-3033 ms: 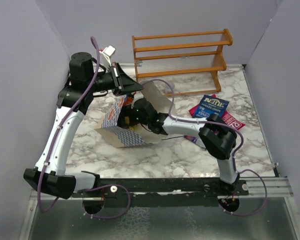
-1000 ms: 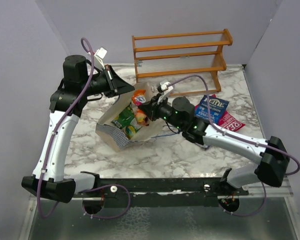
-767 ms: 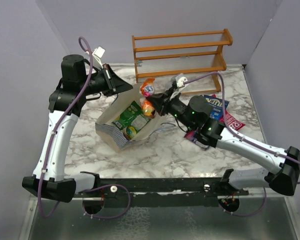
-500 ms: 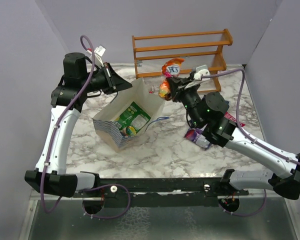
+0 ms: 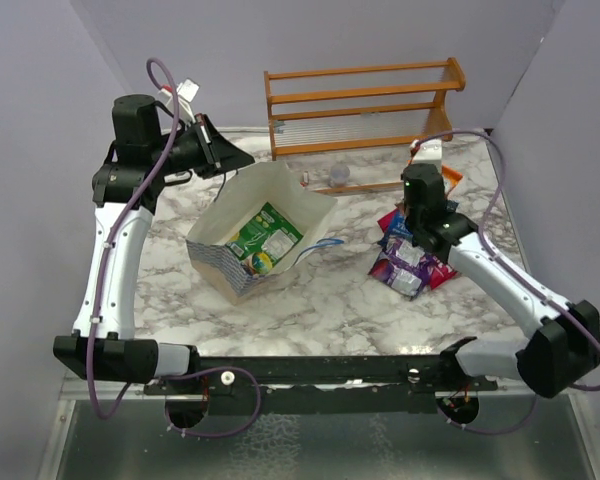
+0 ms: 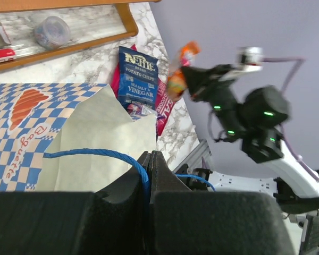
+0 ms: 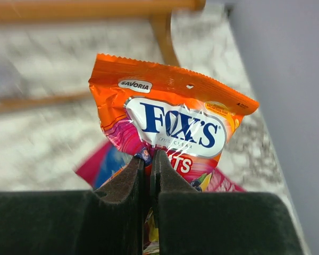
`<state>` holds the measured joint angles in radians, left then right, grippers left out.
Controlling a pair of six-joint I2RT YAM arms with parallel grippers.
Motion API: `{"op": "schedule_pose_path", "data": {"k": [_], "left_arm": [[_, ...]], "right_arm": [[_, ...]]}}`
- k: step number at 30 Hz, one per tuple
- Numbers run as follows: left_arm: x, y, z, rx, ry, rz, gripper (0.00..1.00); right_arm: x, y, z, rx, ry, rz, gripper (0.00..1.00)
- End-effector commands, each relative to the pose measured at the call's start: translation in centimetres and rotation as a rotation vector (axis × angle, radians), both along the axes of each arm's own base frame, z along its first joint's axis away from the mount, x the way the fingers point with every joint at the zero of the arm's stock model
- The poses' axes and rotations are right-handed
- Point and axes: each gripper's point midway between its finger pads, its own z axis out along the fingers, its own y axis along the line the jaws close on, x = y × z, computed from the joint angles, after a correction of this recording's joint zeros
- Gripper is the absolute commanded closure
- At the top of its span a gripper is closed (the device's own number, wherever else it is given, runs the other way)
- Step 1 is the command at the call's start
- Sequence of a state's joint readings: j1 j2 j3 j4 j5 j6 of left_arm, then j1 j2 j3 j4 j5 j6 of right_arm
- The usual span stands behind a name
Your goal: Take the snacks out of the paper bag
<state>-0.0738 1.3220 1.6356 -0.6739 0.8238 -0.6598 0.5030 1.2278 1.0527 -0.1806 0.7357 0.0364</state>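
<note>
The paper bag (image 5: pixel 242 262) lies tilted with its mouth up and a green-yellow snack (image 5: pixel 263 236) showing inside. My left gripper (image 5: pixel 245 160) is at the bag's far rim, shut on its blue cord handle (image 6: pixel 95 154); the bag's checkered side (image 6: pixel 21 133) shows at the left of the left wrist view. My right gripper (image 7: pixel 149 159) is shut on the middle of an orange snack packet (image 7: pixel 173 125), held in the air over the right side of the table (image 5: pixel 446 180). Under it lie a dark blue packet (image 6: pixel 136 71), a purple one (image 5: pixel 404 268) and a red one (image 5: pixel 442 270).
An orange-brown wooden rack (image 5: pixel 360 100) stands along the back wall, with a small clear cup (image 5: pixel 338 175) in front of its base. Grey walls close in on both sides. A second blue cord handle (image 5: pixel 320 243) trails from the bag onto the marble table (image 5: pixel 330 300).
My right gripper has carried the orange packet out of the bag's mouth and swung it right, over the pile of packets. My left gripper keeps hold of the cord handle.
</note>
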Motion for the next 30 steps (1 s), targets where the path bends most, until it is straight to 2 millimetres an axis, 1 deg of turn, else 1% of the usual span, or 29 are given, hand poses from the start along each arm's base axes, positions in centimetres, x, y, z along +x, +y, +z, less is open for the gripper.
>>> {"op": "schedule_pose_path", "data": {"k": [1, 2, 4, 9, 10, 11, 14, 15, 17, 21, 23, 24, 26, 28, 30], "left_arm": [[-0.4, -0.7, 2.3, -0.03, -0.082, -0.088, 1.0], [-0.5, -0.8, 2.7, -0.036, -0.09, -0.102, 1.0], [-0.8, -1.1, 3.4, -0.054, -0.099, -0.136, 1.0], [-1.7, -1.6, 3.8, -0.083, -0.09, -0.202, 1.0], [-1.9, -1.6, 3.8, -0.087, -0.086, -0.212, 1.0], [-2.1, -1.7, 4.0, -0.091, -0.088, -0.221, 1.0], [-2.6, -1.9, 4.2, -0.107, -0.088, -0.249, 1.0], [-3.0, -2.0, 4.4, -0.119, -0.088, -0.265, 1.0], [-3.6, -2.2, 4.4, -0.15, -0.078, -0.3, 1.0], [-4.6, -2.5, 5.4, -0.203, -0.102, -0.35, 1.0], [-4.8, -2.5, 5.6, -0.21, -0.111, -0.358, 1.0], [-4.9, -2.5, 5.6, -0.212, -0.111, -0.36, 1.0], [-5.0, -2.5, 5.4, -0.219, -0.106, -0.359, 1.0], [-5.2, -2.6, 5.7, -0.231, -0.118, -0.362, 1.0], [-5.4, -2.6, 6.1, -0.239, -0.137, -0.362, 1.0]], "right_arm": [[-2.2, -2.9, -10.5, -0.051, 0.324, -0.089, 0.98], [-2.5, -3.4, -11.5, -0.043, 0.363, -0.11, 0.98], [-3.0, -3.7, -13.1, -0.041, 0.425, -0.129, 0.98], [-3.1, -2.6, -15.8, -0.005, 0.51, -0.106, 0.91], [-3.1, -2.3, -16.2, 0.005, 0.525, -0.098, 0.87], [-3.0, -1.9, -16.2, 0.019, 0.534, -0.088, 0.81], [-2.4, -0.8, -14.9, 0.073, 0.517, -0.05, 0.53], [-2.1, -0.2, -13.9, 0.096, 0.491, -0.021, 0.43], [-1.4, 1.4, -11.3, 0.147, 0.425, 0.074, 0.31], [-0.3, 4.3, -3.9, 0.221, 0.241, 0.273, 0.15], [-0.5, 6.8, -0.2, 0.267, 0.151, 0.435, 0.13], [-0.9, 8.3, 1.4, 0.29, 0.11, 0.53, 0.13], [-2.4, 11.4, 4.4, 0.346, 0.036, 0.742, 0.12], [-4.7, 14.5, 6.8, 0.412, -0.027, 0.965, 0.12], [-6.8, 16.6, 8.7, 0.491, -0.065, 1.127, 0.13]]}}
